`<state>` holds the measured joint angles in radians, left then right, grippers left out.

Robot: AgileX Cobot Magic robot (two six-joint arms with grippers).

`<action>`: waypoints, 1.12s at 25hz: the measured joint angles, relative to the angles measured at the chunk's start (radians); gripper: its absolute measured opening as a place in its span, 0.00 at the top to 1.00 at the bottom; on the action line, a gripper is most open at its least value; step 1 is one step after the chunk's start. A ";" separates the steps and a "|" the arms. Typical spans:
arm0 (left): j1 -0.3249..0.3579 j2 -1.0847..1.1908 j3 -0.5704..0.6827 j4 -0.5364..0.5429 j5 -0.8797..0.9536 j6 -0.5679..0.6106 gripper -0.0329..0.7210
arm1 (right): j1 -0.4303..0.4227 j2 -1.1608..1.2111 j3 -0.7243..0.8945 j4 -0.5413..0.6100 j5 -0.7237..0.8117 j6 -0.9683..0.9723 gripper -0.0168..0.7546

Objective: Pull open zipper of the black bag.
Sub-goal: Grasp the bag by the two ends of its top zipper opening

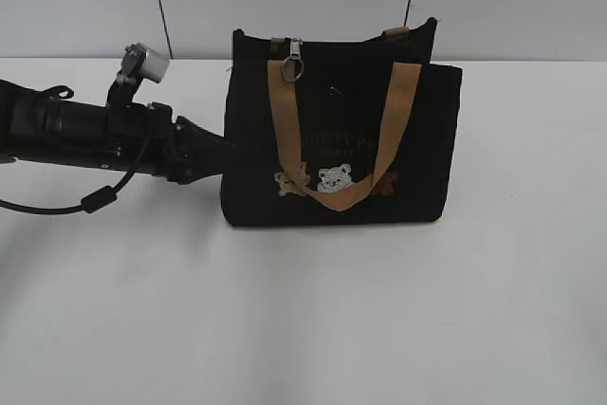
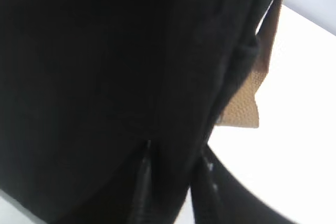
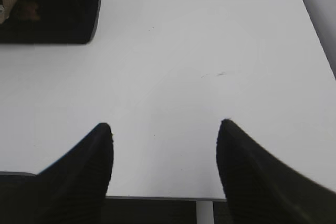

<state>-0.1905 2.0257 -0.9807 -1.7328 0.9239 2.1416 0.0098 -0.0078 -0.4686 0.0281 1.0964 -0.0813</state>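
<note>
The left gripper (image 2: 170, 182) presses its narrowed jaws on a fold of the black bag's (image 1: 341, 139) side panel, though a firm grip cannot be confirmed; the right gripper (image 3: 164, 145) hangs open above the white table (image 1: 303, 329). The boxy tote stands upright mid-table, tan handle (image 1: 391, 120) draped over bear patches, its silver zipper (image 1: 294, 62) pull and ring hanging at the top edge's left end.

Left gripper (image 2: 170, 182) narrowed, right gripper (image 3: 164, 153) agape
</note>
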 joint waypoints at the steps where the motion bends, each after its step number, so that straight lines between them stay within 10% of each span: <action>1: 0.000 0.000 0.000 0.000 -0.001 0.000 0.74 | 0.000 0.000 0.000 0.000 0.000 0.000 0.37; 5: 0.000 0.003 0.000 0.000 -0.002 0.001 0.91 | 0.000 0.000 0.000 0.000 0.000 0.000 0.37; 19: 0.000 0.006 0.000 -0.001 -0.003 0.001 0.91 | 0.000 0.000 -0.006 0.015 -0.010 0.000 0.37; 28: 0.000 0.006 0.000 -0.001 -0.001 0.001 0.91 | 0.000 0.307 -0.061 0.287 -0.258 -0.053 0.37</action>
<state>-0.1905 2.0319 -0.9807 -1.7337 0.9230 2.1427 0.0098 0.2994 -0.5294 0.3148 0.8389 -0.1339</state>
